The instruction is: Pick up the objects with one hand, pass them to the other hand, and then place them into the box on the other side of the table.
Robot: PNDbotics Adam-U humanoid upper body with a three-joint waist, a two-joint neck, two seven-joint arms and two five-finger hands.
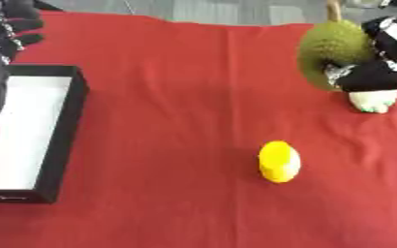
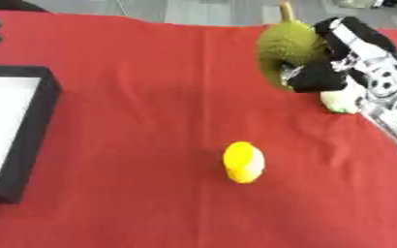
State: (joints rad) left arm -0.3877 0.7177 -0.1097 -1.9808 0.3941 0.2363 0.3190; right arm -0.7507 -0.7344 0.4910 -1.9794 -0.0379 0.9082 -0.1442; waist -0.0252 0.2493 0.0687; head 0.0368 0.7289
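One yellow object [image 1: 279, 161] lies nearest, alone on the red tabletop [image 1: 176, 97] right of centre, with bare cloth all round it. One black box [image 1: 62, 140] with a white floor sits at the left edge. At the far right corner, the right hand [image 2: 320, 76] has its fingers curled round one green durian [image 1: 333, 46], lifted above a small white thing [image 1: 373, 101]. The left hand [image 1: 15, 26] shows at the far left corner; its fingers are spread open.

You have a table covered by a red cloth [image 1: 176, 97] filling nearly the whole view, with a faint crease running from far to near at centre. Beyond its far edge you see a strip of grey floor [image 1: 227, 10], evenly lit.
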